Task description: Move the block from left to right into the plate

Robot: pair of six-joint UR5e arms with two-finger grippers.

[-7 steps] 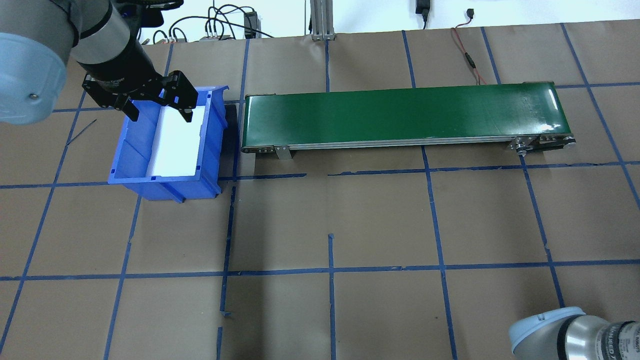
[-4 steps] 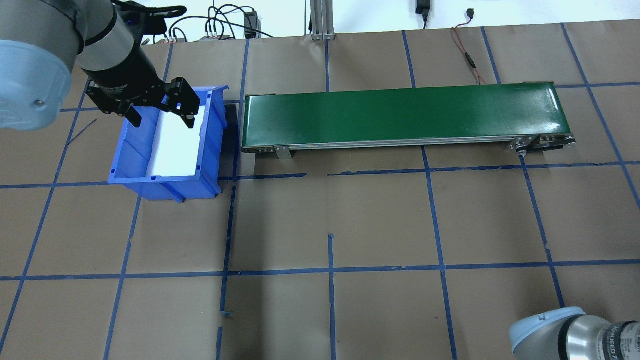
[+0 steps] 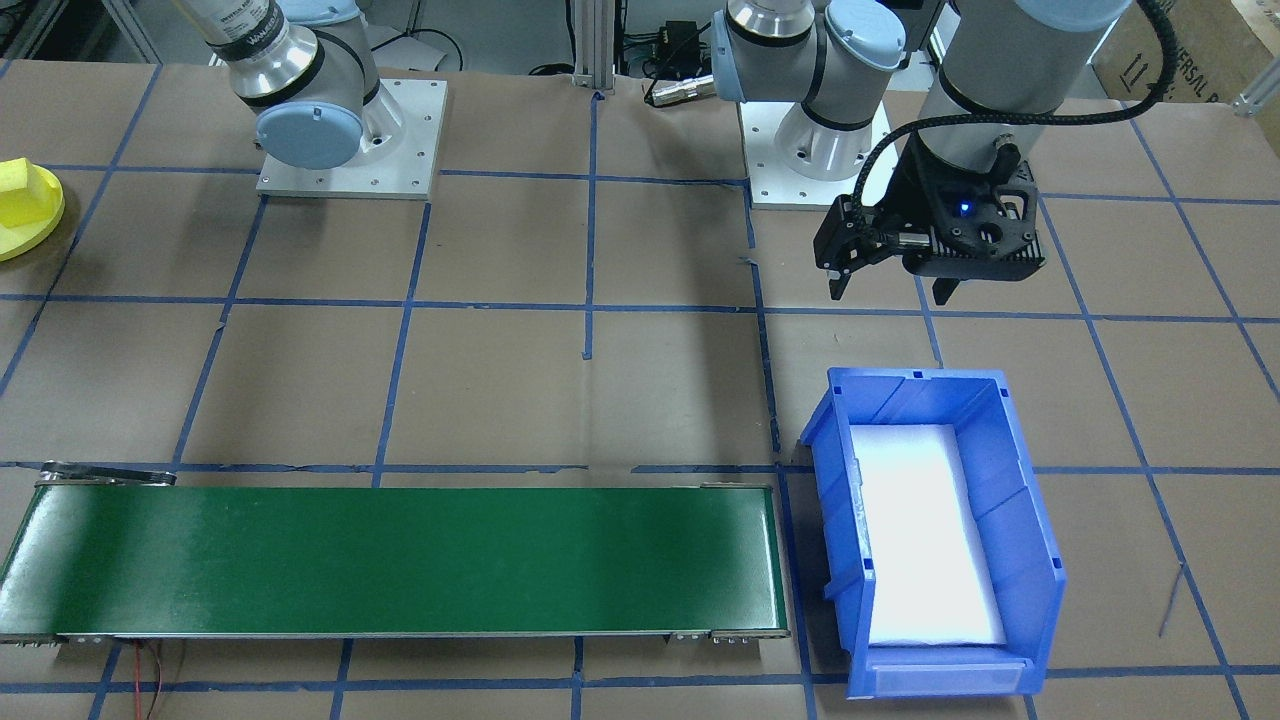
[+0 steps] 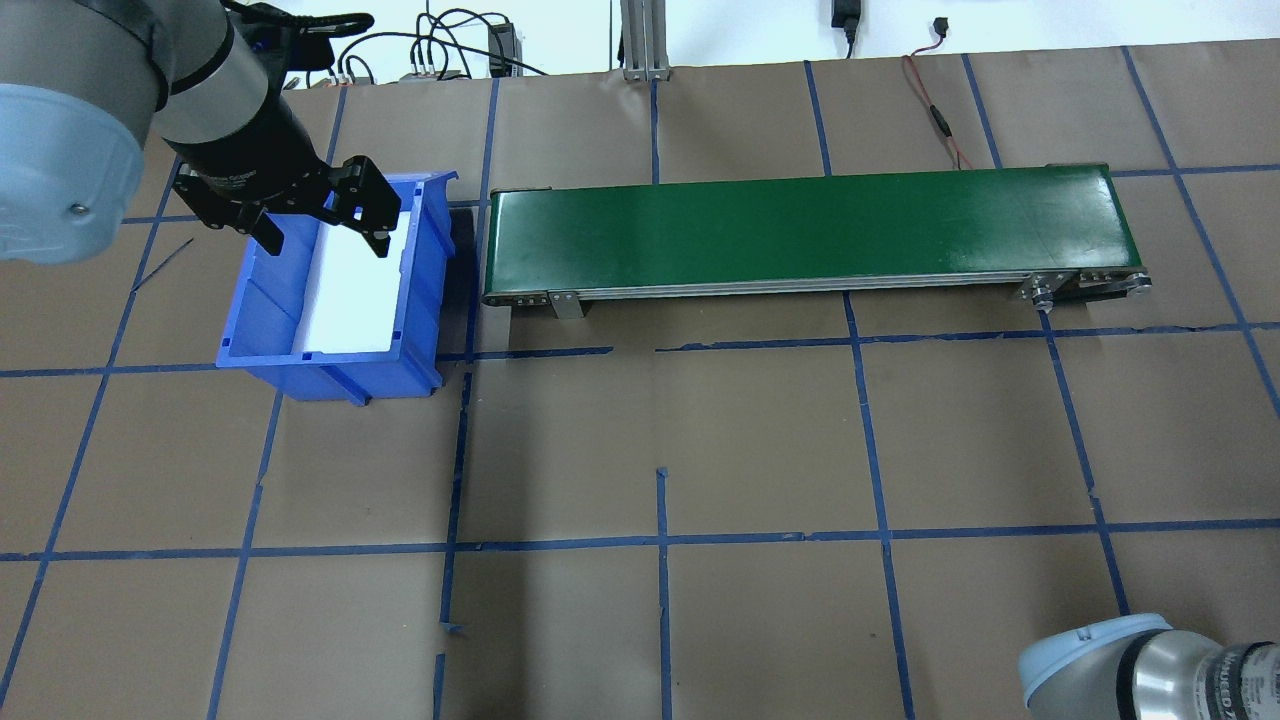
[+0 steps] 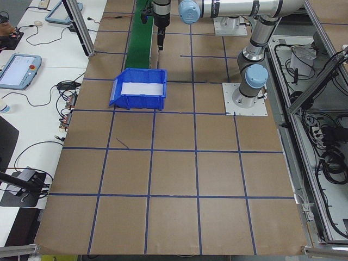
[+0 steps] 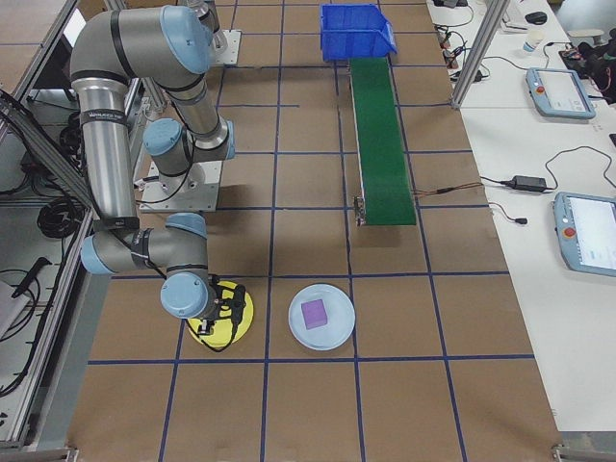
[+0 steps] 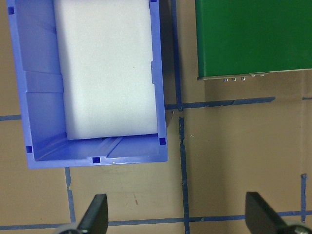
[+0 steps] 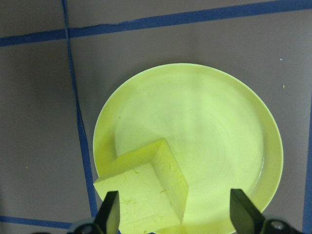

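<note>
A yellow block (image 8: 146, 190) lies on the small round yellow plate (image 8: 219, 146), close to its rim. My right gripper (image 8: 175, 217) hangs open just above them, one finger on each side of the plate's lower part, touching nothing. The front-facing view has the same block (image 3: 22, 190) and plate (image 3: 40, 225) at its far left edge. From the right side, that gripper (image 6: 226, 318) hovers over the plate (image 6: 245, 306). My left gripper (image 4: 325, 225) is open and empty above the blue bin's robot-side end.
The blue bin (image 4: 420, 280) holds only a white foam liner. A long green conveyor (image 4: 800, 230) runs from the bin toward the right. A pale round plate (image 6: 337, 332) with a purple cube (image 6: 315, 313) sits beside the yellow plate.
My left gripper shifted slightly over the bin's end a second ago and has stood still since. It stays open.
</note>
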